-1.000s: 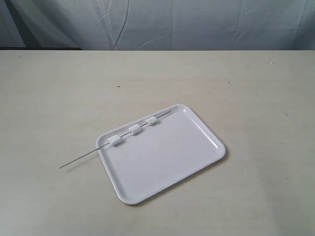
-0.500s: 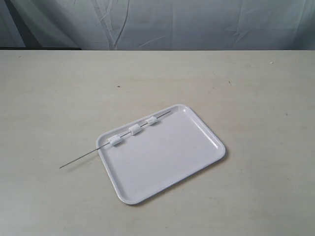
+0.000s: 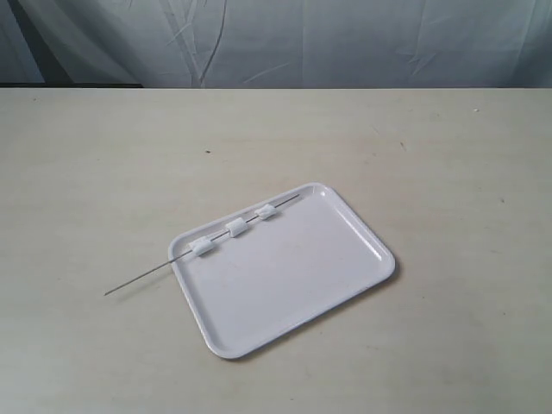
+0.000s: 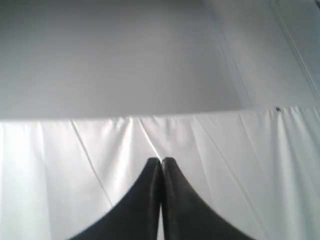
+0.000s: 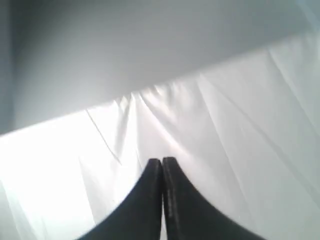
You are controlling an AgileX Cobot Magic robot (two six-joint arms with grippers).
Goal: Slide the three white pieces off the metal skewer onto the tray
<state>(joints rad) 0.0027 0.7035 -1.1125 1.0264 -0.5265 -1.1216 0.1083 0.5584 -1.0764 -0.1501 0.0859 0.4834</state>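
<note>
In the exterior view a white tray [image 3: 293, 285] lies on the table, turned at an angle. A thin metal skewer [image 3: 138, 281] rests across its far-left rim, one end sticking out over the table. Threaded on it are three white pieces [image 3: 235, 228], spaced along the rim. Neither arm shows in the exterior view. My left gripper [image 4: 161, 160] is shut with nothing in it, facing a white cloth. My right gripper [image 5: 161, 160] is shut too, empty, also pointed at white cloth.
The beige table [image 3: 448, 155] stretches all round the tray. A creased grey-white curtain [image 3: 285, 39] hangs behind its far edge.
</note>
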